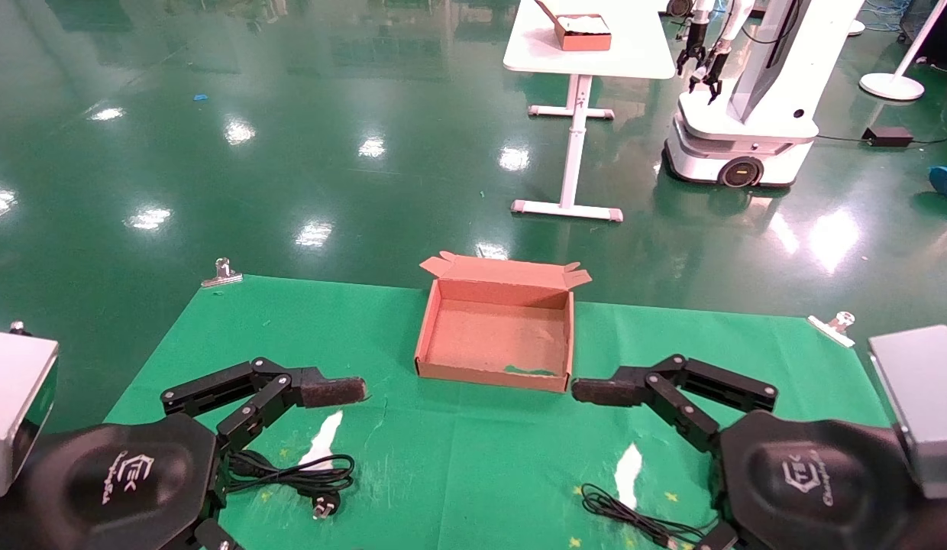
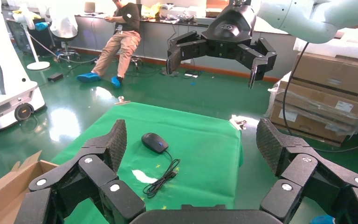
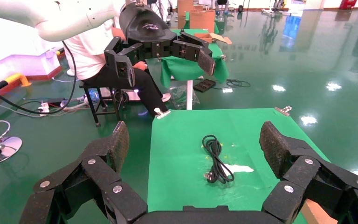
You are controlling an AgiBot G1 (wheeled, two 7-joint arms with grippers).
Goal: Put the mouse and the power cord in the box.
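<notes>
Since the box sits empty at the counter's twelve o'clock, you have both hands spread wide and holding nothing: the left hand over the power cord at seven o'clock, the right hand over the mouse at five.

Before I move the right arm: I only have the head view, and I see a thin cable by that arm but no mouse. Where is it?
Observer: The mouse lies top side up on the green cloth. The left wrist camera shows it. In your view the right arm's wrist hides it.
Operator: Is the right gripper ready to grab?
Observer: Yes. The right gripper hangs above the cloth, fingers spread wide, nothing between them.
Operator: And the left?
Observer: The left gripper is open and empty as well, seen from the right wrist camera.
</notes>
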